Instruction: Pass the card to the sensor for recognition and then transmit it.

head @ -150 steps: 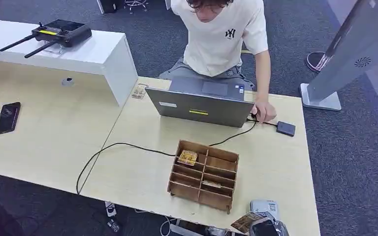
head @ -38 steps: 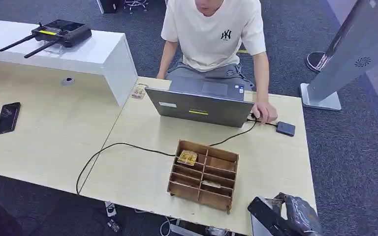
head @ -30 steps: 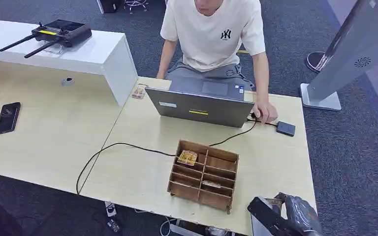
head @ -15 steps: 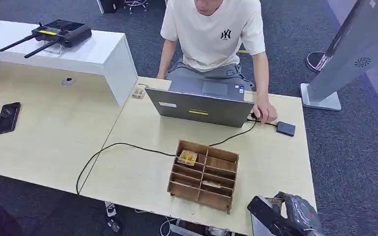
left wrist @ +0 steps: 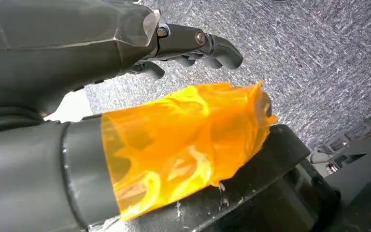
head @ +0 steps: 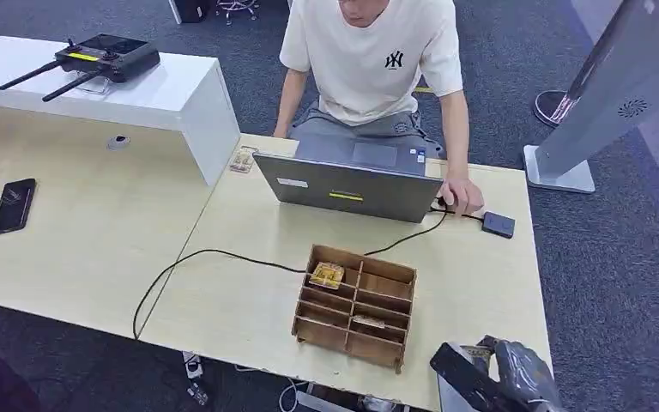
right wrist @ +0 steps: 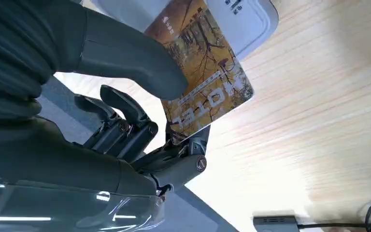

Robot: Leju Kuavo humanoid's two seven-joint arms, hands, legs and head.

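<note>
The card (right wrist: pixel 204 82) is pinched by the right robot hand (right wrist: pixel 140 111), thumb on its printed face and fingers (right wrist: pixel 125 121) beneath, held over the white sensor (right wrist: pixel 244 21) at the near desk (right wrist: pixel 319 121) edge. The card is judged thin, stiff, light and slick; an edge pinch away from the middle suits it. "HOTEL" is read on the card, upside down; smaller print is too small to tell. The left robot hand (left wrist: pixel 193 46) is seen holding nothing, fingers curled, over carpet.
</note>
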